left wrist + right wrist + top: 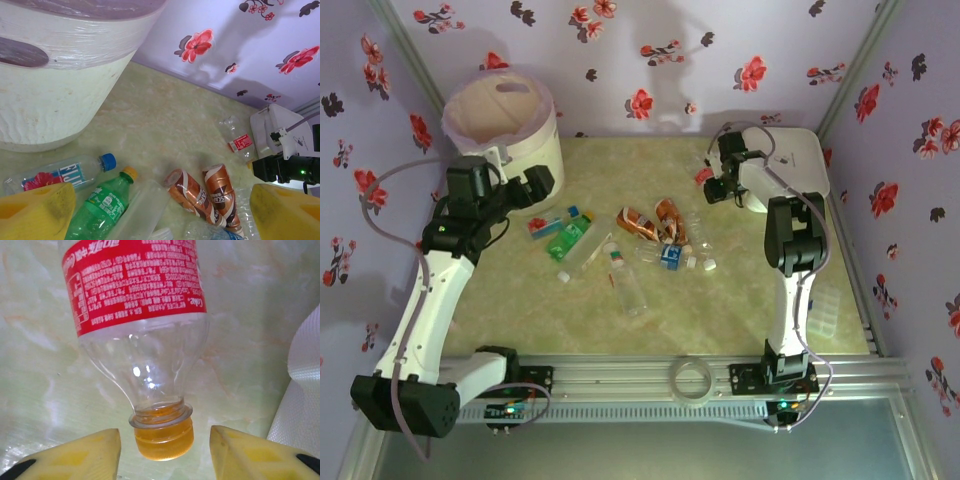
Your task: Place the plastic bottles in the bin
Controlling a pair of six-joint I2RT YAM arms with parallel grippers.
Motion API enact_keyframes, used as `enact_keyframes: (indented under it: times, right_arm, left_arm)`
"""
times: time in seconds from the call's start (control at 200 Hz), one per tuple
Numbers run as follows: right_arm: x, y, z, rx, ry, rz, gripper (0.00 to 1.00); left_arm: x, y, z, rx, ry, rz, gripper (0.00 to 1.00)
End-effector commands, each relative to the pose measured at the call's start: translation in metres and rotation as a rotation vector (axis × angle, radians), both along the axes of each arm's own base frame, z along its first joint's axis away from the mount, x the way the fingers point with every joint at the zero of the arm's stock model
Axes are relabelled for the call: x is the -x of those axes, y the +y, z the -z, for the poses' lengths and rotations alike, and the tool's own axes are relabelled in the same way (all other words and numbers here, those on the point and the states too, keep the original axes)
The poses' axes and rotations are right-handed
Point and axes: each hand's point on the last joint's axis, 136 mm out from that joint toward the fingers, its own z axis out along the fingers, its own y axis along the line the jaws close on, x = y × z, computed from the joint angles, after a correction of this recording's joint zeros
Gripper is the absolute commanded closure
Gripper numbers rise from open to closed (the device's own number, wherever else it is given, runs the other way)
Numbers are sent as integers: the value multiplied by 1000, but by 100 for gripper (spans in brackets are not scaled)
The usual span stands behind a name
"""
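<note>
A bottle (142, 330), likely light and crushable, is bracketed at its stiffer neck by the open, empty right claw (165, 440).

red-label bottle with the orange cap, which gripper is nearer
Right. The right gripper sits open astride the red-label bottle at its cap; the left gripper is across the table beside the bin.

A flat white lidded box (802, 155) sits just right of the right hand (713, 190) on the pale marbled bench (570, 320). A clear ring (673, 381) and a clear compartment tray (825, 310) lie well back from it, amid lilac floral walls (620, 80).
</note>
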Motion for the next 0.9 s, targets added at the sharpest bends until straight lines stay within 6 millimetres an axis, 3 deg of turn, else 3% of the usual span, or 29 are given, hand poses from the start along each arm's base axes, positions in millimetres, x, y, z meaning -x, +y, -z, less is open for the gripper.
enact_keyframes:
  times: [0.0,0.455,0.61,0.77,0.89]
  right_arm:
    - [-4,-5,1,8,14,7,39]
    - [-13,0,28,-16,63,27,50]
    - [-15,-1,24,-16,42,31,65]
    - [-14,-1,16,-20,31,31,73]
    - [-6,1,-5,-40,5,29,73]
  left_arm:
    - [1,-3,-5,16,-22,8,9]
    - [-1,-3,-8,16,-28,7,9]
    - [-2,-3,-6,18,-23,5,9]
    - [-4,-4,-7,23,-24,6,9]
    - [-7,-10,-7,51,-23,18,9]
